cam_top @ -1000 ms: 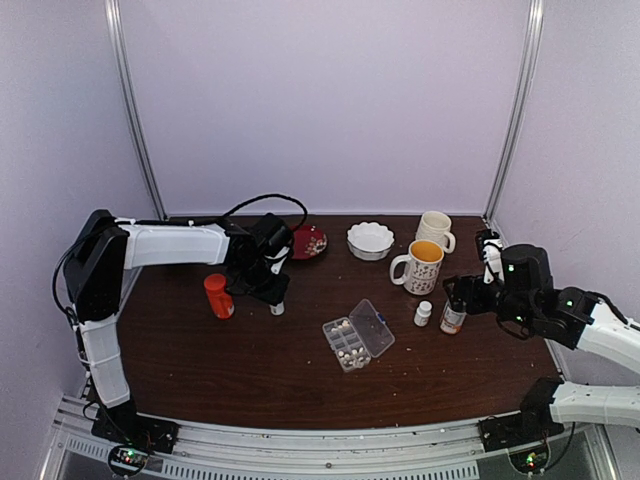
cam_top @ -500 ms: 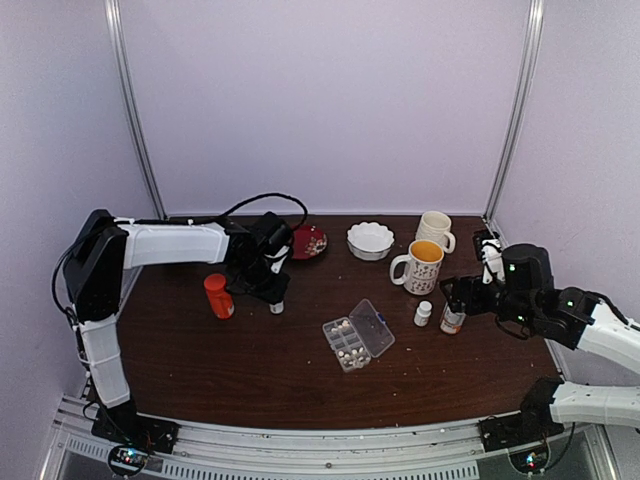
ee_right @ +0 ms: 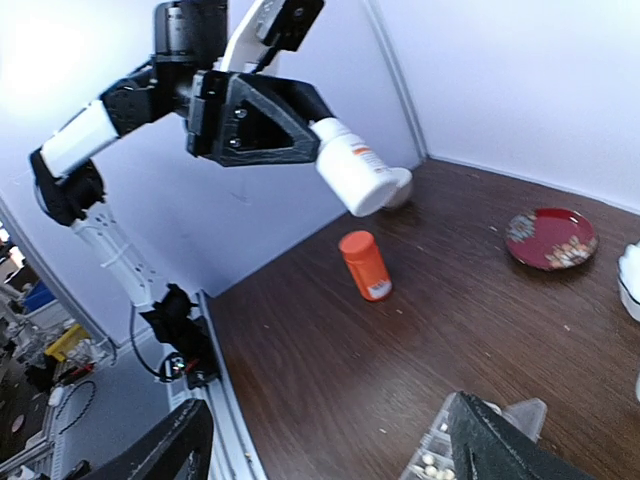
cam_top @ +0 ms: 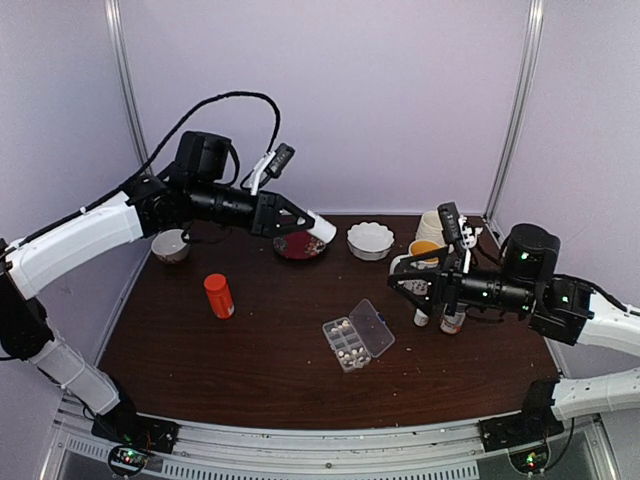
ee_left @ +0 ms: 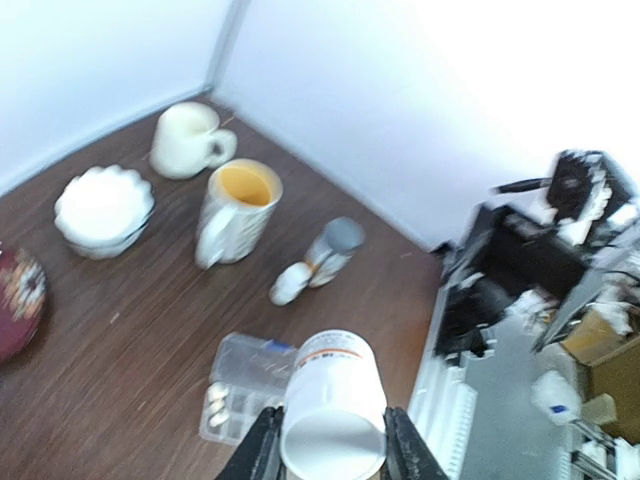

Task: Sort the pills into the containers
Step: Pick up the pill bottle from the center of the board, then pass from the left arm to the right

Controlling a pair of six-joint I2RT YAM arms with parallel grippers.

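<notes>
After it rose, left hand (cam_top: 303,221) holds white bottle (cam_top: 323,228) aloft.

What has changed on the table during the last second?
The left hand gripped the white bottle and lifted it high, near the red plate. The right hand rose and swung left, open and empty. The orange bottle, organizer box and mugs stayed put.

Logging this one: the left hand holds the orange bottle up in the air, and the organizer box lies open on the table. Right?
Not quite. The left hand holds a white bottle up in the air; the orange bottle stands on the table, untouched. The top external view shows it. The organizer box does lie open on the table.
</notes>
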